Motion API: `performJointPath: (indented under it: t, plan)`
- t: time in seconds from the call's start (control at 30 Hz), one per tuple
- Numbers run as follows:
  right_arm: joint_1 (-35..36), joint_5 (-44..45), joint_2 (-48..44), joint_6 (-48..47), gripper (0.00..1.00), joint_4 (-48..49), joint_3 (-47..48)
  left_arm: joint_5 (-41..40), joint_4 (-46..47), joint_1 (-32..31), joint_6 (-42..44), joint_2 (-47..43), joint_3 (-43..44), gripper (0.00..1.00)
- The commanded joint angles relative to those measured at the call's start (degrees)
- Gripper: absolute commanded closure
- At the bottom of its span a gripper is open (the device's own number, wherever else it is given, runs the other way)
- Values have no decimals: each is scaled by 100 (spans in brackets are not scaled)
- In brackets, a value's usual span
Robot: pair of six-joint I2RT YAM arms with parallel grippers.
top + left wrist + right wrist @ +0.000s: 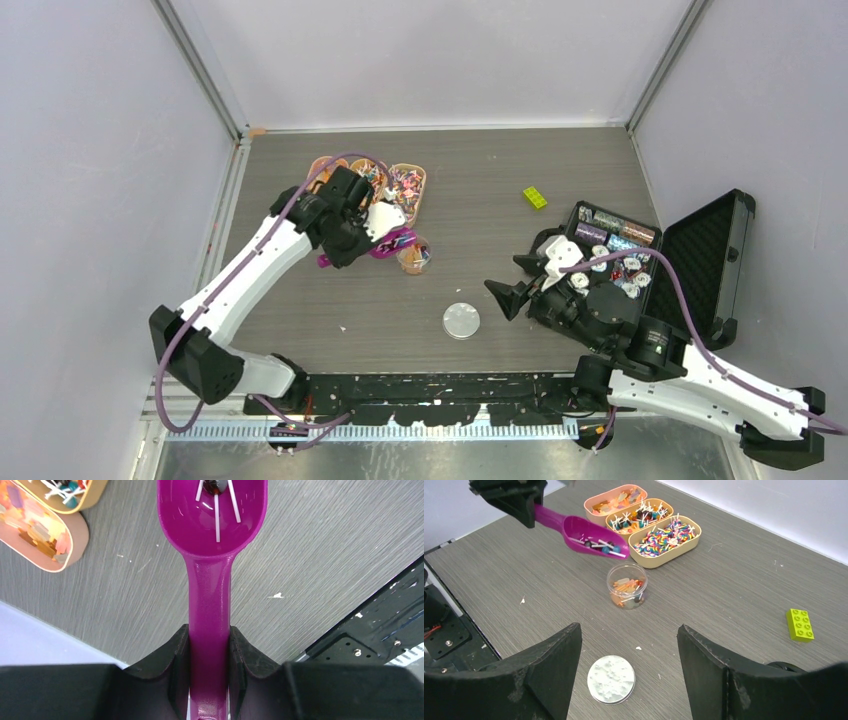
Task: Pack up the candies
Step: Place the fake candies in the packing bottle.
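My left gripper (210, 650) is shut on the handle of a magenta scoop (210, 520). Its bowl holds a few small candies with white sticks (599, 544). The scoop (591, 532) hangs just above and left of a small clear round jar (626, 586), which has some orange and mixed candies at the bottom. The jar's white lid (611, 678) lies flat on the table, below my right gripper (629, 645), which is open and empty. Three oval trays (664, 560) behind the jar hold orange, stick and striped candies. In the top view the scoop (395, 243) sits next to the jar (413, 255).
A yellow-green toy brick (534, 197) lies at the back right. An open black case (715, 250) with round chips (610, 270) stands at the right, beside my right gripper (515, 282). The trays (408, 200) sit at the back left.
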Motion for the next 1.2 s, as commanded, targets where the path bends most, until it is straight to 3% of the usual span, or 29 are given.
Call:
performJointPath:
  t: [0.0, 0.7, 1.17]
  plan:
    - [37, 160, -159, -82, 26, -46, 290, -591, -318, -169, 39, 214, 157, 100]
    - [42, 252, -487, -81, 25, -5, 124, -1302, -1161, -759, -335, 1389, 917, 100]
    - [36, 303, -506, -227, 26, 64, 37, -1542, -1291, -893, -381, 1607, 1292, 100]
